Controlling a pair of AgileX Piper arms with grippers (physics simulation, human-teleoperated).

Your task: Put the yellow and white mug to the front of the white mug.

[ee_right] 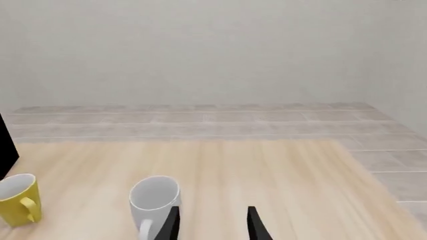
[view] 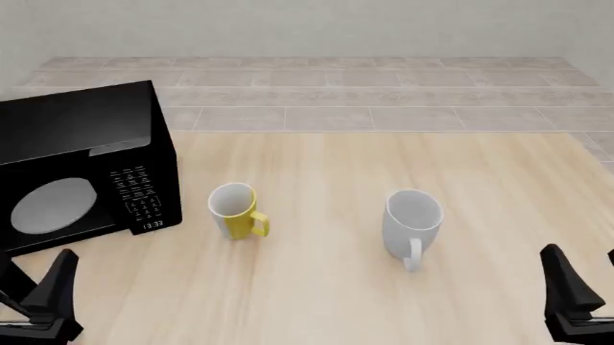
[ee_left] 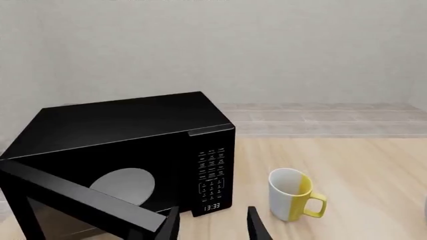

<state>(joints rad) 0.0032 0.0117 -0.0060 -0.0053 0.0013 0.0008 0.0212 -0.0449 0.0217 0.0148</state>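
Note:
The yellow and white mug (view: pixel 235 210) stands upright on the wooden table just right of the microwave, its handle toward the near side; the left wrist view shows it too (ee_left: pixel 293 195). The white mug (view: pixel 413 223) stands upright further right, handle also toward the near side, and it lies close ahead of my right gripper in the right wrist view (ee_right: pixel 153 200). The yellow and white mug (ee_right: pixel 19 200) sits at that view's edge. My left gripper (view: pixel 37 277) is at the near left, open and holding nothing (ee_left: pixel 213 222). My right gripper (view: pixel 582 262) is at the near right, open and holding nothing (ee_right: pixel 213 222).
A black microwave (view: pixel 86 165) stands at the table's left with its door (ee_left: pixel 80 200) swung open toward my left gripper. A white turntable plate (view: pixel 53 206) shows inside. A tiled floor and a pale wall lie beyond the table's far edge.

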